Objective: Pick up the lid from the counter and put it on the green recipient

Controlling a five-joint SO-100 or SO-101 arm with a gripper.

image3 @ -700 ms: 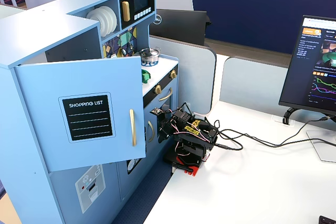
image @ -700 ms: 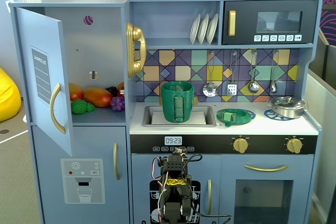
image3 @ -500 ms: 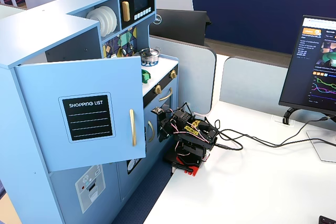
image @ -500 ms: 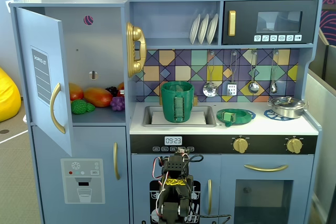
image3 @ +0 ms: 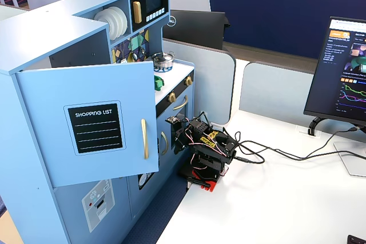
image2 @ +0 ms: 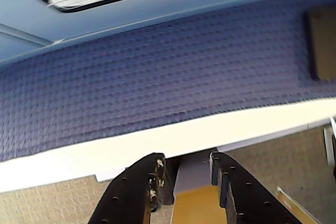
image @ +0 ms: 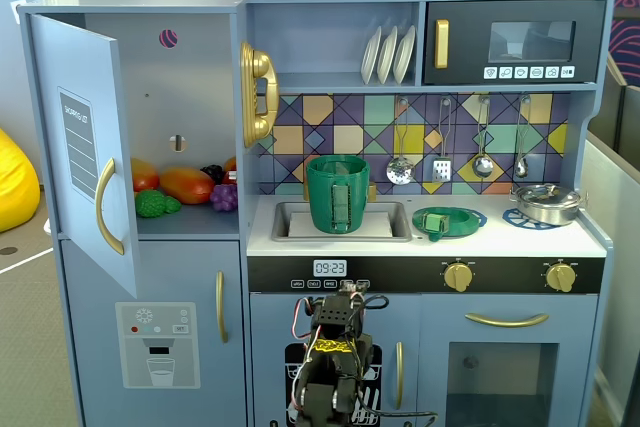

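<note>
The green lid (image: 447, 221) lies flat on the pale counter (image: 490, 239), right of the sink, knob side toward the front left. The tall green recipient (image: 337, 194) stands upright in the sink basin with its ribbed handle facing the camera. My arm (image: 335, 367) is folded low in front of the toy kitchen, well below the counter; it also shows in the other fixed view (image3: 206, 152). In the wrist view my gripper (image2: 186, 162) is open and empty, the jaws a little apart over the table edge. A sliver of the lid (image3: 158, 83) shows in the side fixed view.
A silver metal pan (image: 546, 203) sits on the right burner. The fridge door (image: 85, 147) stands open at left, with toy fruit (image: 185, 185) inside. A blue mat (image2: 157, 77) lies under the kitchen. A monitor (image3: 343, 67) and cables are on the white table.
</note>
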